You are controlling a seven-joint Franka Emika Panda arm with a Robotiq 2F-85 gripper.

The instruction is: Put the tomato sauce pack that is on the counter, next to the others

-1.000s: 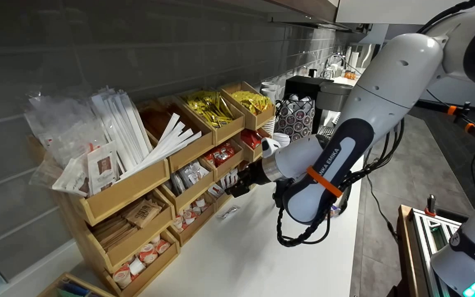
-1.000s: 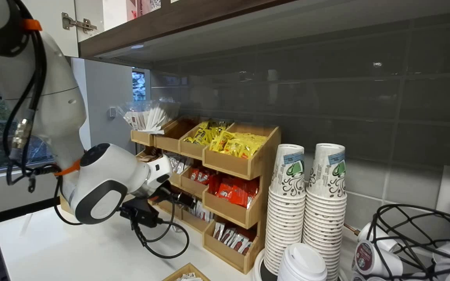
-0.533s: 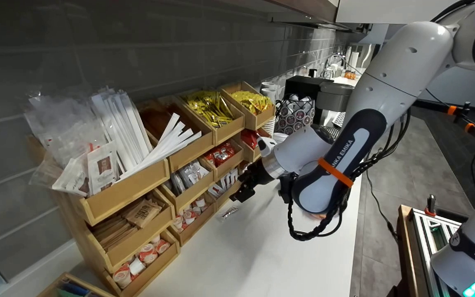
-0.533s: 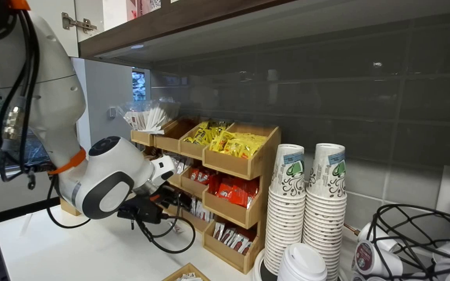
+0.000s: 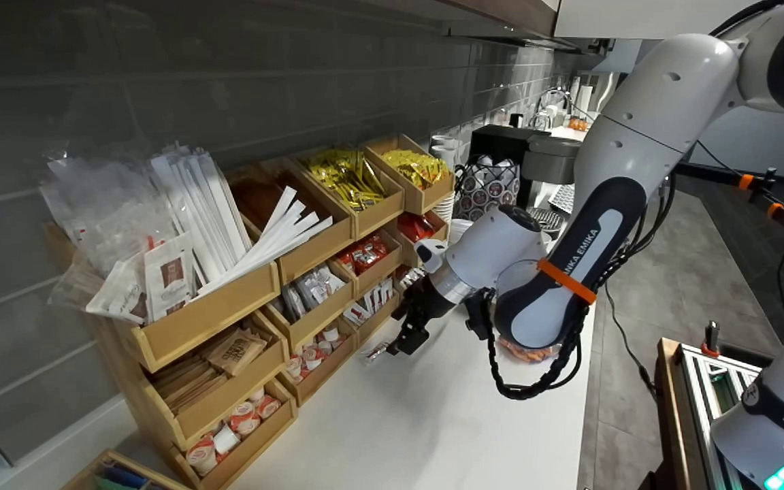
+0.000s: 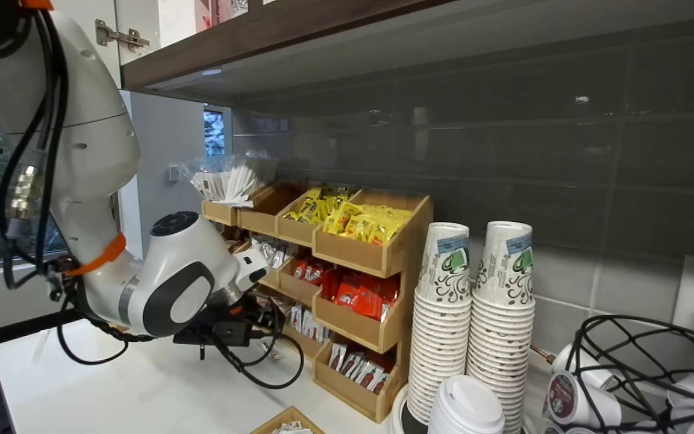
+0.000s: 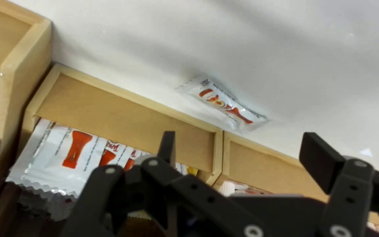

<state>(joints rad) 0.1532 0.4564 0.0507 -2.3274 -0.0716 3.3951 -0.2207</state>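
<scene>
I see the gripper point(image 7: 239, 141) spread wide and holding nothing, the tomato sauce sachet point(image 7: 224, 103) lying on the white countertop point(image 7: 324, 82) just beside the wooden organizer point(image 7: 133, 115), so close that reaching down slightly off could bump its wall and spoil the pinch.

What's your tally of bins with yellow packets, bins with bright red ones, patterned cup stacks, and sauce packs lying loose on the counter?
Yellow-packet bins: 2
Red-packet bins: 2
Patterned cup stacks: 2
Loose sauce pack: 1
Total: 7
</scene>
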